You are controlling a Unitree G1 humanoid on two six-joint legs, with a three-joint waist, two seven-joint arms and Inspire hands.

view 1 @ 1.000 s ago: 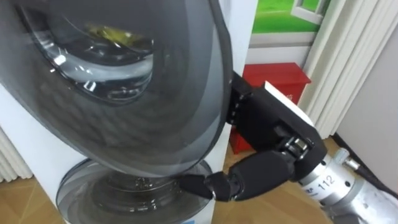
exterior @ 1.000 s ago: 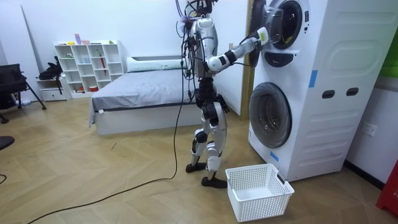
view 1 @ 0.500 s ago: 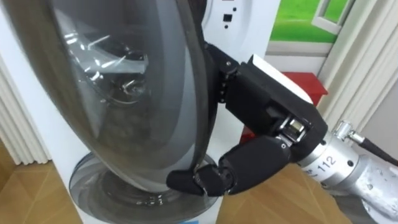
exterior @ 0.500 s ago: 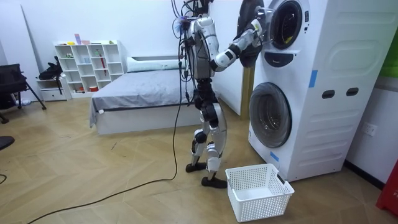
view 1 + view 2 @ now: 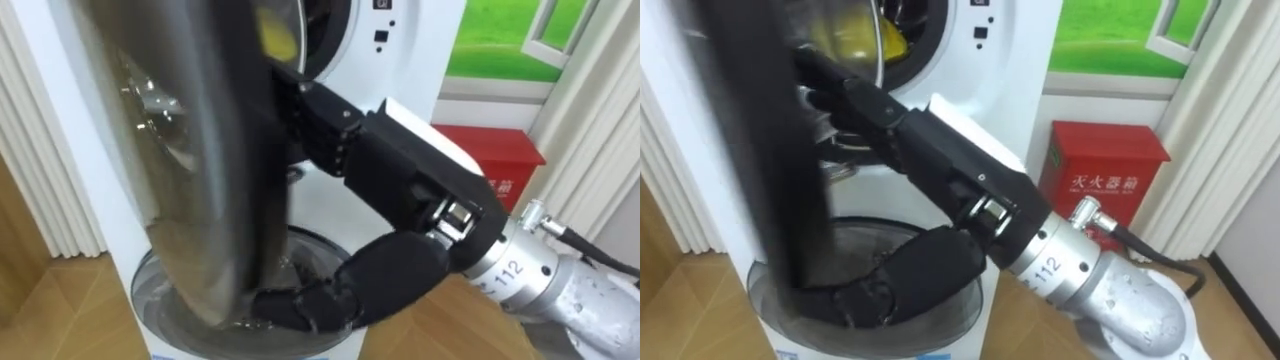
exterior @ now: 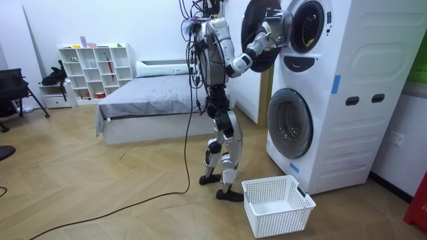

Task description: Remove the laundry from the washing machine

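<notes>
The upper washing machine [image 6: 347, 40] has its round dark door [image 5: 200, 150] swung wide open and seen edge-on. My right hand [image 5: 380, 290] is open and pushes against the door's lower edge. A yellow piece of clothing [image 5: 275, 35] shows inside the drum opening, above the hand. In the room view I stand upright in front of the stacked machines with the right arm raised to the door [image 6: 257, 33].
The lower machine's round door [image 6: 290, 123] is closed. A white laundry basket [image 6: 277, 203] sits on the floor by my feet. A red cabinet [image 5: 500, 165] stands right of the machines, pale curtains [image 5: 40, 150] to the left. A bed [image 6: 147, 100] is behind me.
The door has swung further open to the left with my right hand on its edge. The drum opening and the yellow clothing have come into sight.
</notes>
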